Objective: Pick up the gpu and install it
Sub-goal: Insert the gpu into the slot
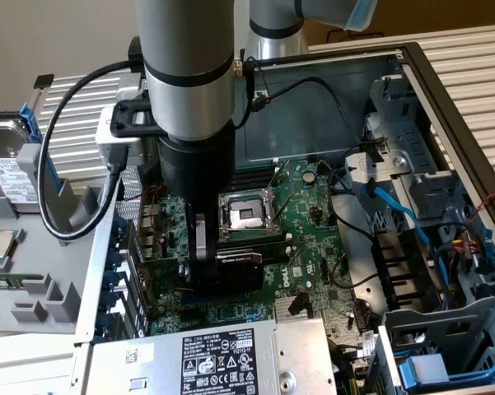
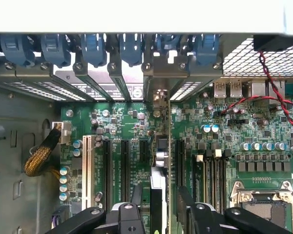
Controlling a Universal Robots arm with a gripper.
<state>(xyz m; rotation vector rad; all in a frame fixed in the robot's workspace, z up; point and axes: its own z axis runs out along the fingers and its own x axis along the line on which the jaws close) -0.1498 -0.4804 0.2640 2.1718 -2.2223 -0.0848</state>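
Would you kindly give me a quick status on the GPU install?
Tool down inside the case, open around the gpu. Card edge-on over the motherboard expansion slots. Nothing visibly blocking it.

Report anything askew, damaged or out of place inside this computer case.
Nothing stands out. The gpu stands edge-on over the motherboard between the gripper fingers, in line with the slots, not tilted. Cables look routed, and no parts lie loose.

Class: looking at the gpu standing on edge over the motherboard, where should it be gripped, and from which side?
Grip the gpu by its upper edge, across its two flat faces, from straight above. It stands upright and thin between the slots, as the tool straddles it.
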